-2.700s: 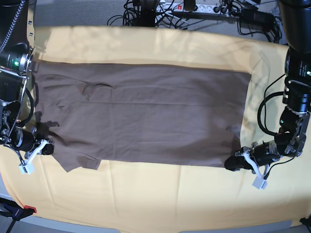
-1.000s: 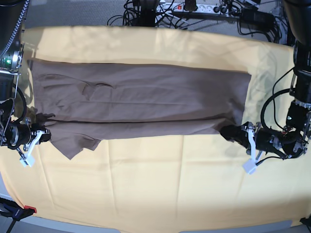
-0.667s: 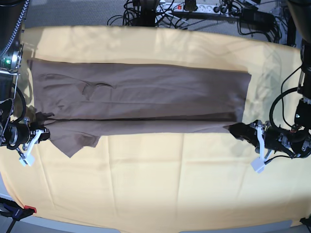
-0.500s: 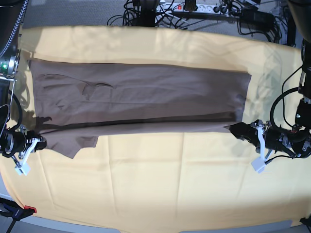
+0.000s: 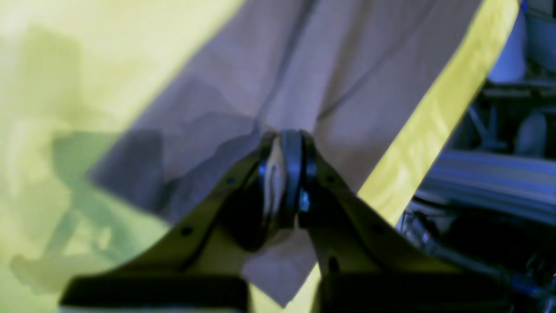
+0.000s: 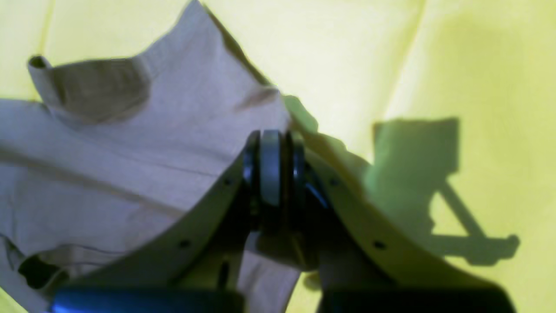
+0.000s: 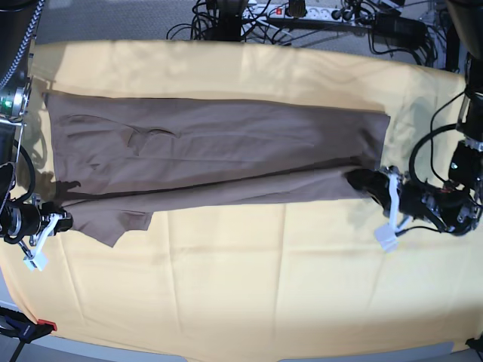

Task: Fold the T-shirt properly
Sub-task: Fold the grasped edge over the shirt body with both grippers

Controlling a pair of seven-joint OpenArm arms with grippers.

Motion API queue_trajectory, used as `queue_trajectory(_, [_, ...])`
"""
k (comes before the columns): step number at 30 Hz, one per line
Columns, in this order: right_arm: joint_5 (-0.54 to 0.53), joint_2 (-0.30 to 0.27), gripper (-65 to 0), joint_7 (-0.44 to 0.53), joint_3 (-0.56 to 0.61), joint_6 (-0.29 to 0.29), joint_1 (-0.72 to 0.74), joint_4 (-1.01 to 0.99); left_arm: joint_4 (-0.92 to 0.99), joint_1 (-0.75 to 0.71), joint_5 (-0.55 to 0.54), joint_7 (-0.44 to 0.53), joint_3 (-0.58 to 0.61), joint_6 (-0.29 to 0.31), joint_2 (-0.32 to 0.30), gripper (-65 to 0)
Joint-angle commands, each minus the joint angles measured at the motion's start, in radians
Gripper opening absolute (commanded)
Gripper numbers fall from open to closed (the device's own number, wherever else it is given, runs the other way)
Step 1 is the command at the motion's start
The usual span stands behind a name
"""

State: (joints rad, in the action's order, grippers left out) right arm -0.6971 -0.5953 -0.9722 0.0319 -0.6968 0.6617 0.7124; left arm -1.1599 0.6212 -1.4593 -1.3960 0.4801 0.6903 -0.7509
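The taupe T-shirt (image 7: 226, 147) lies stretched left to right on the yellow cloth (image 7: 226, 286), its near edge raised and doubled over the body. My left gripper (image 7: 362, 183) is at the shirt's right near corner, shut on the fabric; the left wrist view shows the pads (image 5: 292, 165) pinching the T-shirt (image 5: 347, 65). My right gripper (image 7: 56, 220) is at the left near corner by the sleeve, shut on the fabric; in the right wrist view its pads (image 6: 271, 169) clamp the T-shirt (image 6: 130, 143).
The yellow cloth covers the whole table and also shows in the left wrist view (image 5: 65, 65) and the right wrist view (image 6: 478, 65). Cables and a power strip (image 7: 302, 13) lie behind the far edge. A clamp (image 7: 30, 328) sits at the front left corner.
Both grippers have lifted the shirt's near edge and carried it towards the far side. In the last half second the left gripper moved further away and inward; the right one barely moved.
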Motion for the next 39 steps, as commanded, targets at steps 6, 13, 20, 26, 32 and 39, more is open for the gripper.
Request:
queue_trajectory(6, [-0.010, -0.023, -65.0, -0.027, -0.004, -0.001, 0.028, 0.014, -0.064, -0.004, -0.024, 0.000, -0.011, 0.008, -0.071, -65.0])
queue_trajectory(13, [-0.010, -0.023, -65.0, -0.040, -0.004, -0.001, 0.028, 0.014, -0.113, -0.011, -0.024, 0.000, -0.011, 0.008, -0.120, -65.0])
queue_trajectory(20, [-0.037, -0.023, -65.0, -0.088, -0.004, -0.001, 0.028, 0.014, -0.113, -0.070, -0.024, 0.000, -0.011, 0.008, -0.098, -65.0])
queue_trajectory(26, [-0.054, -0.023, -47.0, -0.087, -0.004, -0.001, 0.031, 0.014, -0.109, -0.100, -0.024, 0.052, -0.011, 0.008, -0.097, -51.5])
queue_trajectory(32, [-0.244, -0.051, -27.2, -0.087, -0.005, -0.001, 0.049, 0.014, -0.109, -0.100, -0.009, 0.101, -0.011, 0.008, -0.099, -36.6])
queue_trajectory(39, [-0.290, 0.004, -27.3, -0.077, -0.005, -0.001, 0.045, 0.014, -0.109, -0.100, -0.004, 0.129, -0.011, 0.008, -0.096, -36.6])
